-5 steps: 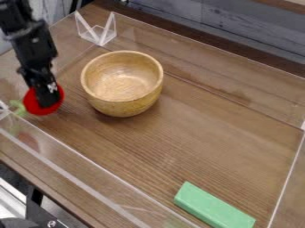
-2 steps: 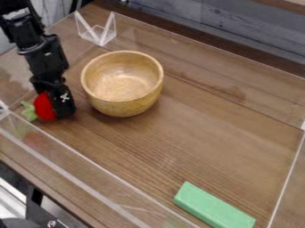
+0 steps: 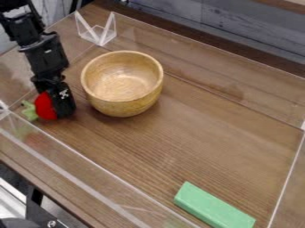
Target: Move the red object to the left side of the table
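Note:
The red object, a small round toy fruit with a green leafy end, rests on the table at its left side, close to the clear wall. My gripper hangs straight over it on the black arm. The fruit sits low between the dark fingers and partly behind them. Whether a finger still touches the fruit I cannot tell.
A wooden bowl stands just right of the gripper. A flat green block lies near the front right corner. Low clear acrylic walls edge the tabletop, and a clear bracket stands at the back left.
The gripper was shut on the red fruit a second ago. It has since barely moved, and whether it still holds the fruit I cannot tell.

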`<action>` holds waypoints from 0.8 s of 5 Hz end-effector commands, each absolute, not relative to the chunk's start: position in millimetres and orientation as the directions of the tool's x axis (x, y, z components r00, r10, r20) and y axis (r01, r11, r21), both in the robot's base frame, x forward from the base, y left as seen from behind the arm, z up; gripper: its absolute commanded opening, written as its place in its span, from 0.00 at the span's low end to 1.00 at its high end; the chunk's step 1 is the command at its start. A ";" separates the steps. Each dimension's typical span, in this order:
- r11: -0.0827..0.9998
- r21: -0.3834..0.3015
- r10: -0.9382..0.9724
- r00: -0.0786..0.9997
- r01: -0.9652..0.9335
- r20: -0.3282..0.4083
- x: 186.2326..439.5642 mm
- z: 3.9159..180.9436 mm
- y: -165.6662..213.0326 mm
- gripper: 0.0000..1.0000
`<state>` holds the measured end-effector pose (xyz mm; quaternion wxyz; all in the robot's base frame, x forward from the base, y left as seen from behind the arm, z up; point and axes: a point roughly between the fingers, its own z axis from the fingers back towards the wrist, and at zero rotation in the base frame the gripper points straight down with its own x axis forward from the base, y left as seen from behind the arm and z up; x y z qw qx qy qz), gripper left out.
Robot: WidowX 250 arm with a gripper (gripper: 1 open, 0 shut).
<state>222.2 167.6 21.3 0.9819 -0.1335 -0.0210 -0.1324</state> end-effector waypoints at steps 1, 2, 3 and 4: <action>0.945 -0.238 -0.207 0.973 0.225 0.098 219.6 33.5 182.3 0.00; 0.956 -0.246 -0.141 0.985 0.163 0.104 229.7 30.6 191.9 0.00; 0.961 -0.235 -0.122 0.986 0.145 0.111 239.0 43.7 190.7 1.00; 0.965 -0.229 -0.102 0.988 0.127 0.117 247.8 55.8 189.1 1.00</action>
